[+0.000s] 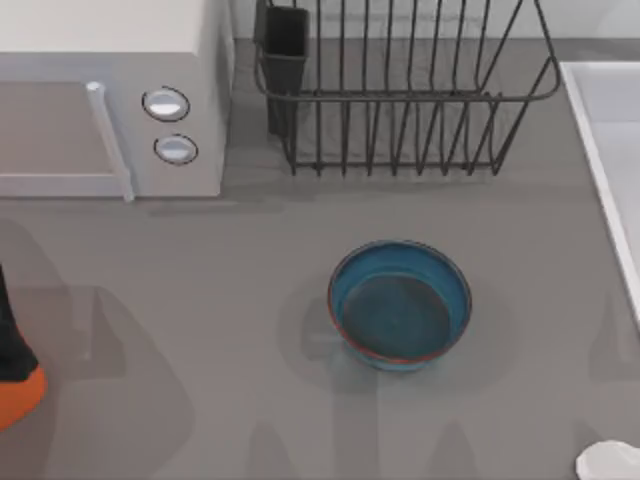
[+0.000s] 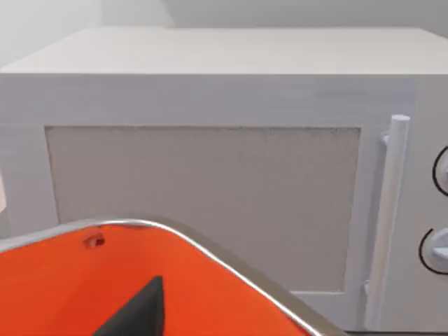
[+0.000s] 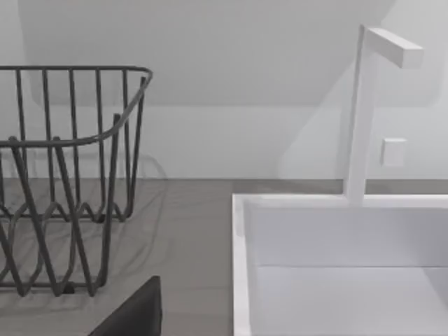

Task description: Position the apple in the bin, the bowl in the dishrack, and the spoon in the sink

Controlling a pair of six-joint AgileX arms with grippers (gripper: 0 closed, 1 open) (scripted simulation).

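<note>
My bowl [image 1: 400,305] sits upright mid-tabletop [image 1: 200,300], the dishrack [image 1: 400,90] behind it, sink [image 1: 610,150] right, spoon [image 1: 610,462] near-right, bin [image 1: 20,395] left. Jaws: I cannot tell.

A dark wedge-shaped fingertip of the left two-finger gripper [image 2: 140,311] shows in the left wrist view. A matching dark fingertip of the right two-finger gripper [image 3: 136,311] shows in the right wrist view.

Blue bowl [image 1: 400,305] with reddish-brown rim on grey table [image 1: 200,300]; dark wire dishrack [image 1: 400,90]; white microwave [image 1: 110,100]; orange bin [image 1: 20,395]; pale sink [image 1: 610,150]; white spoon [image 1: 610,462].
</note>
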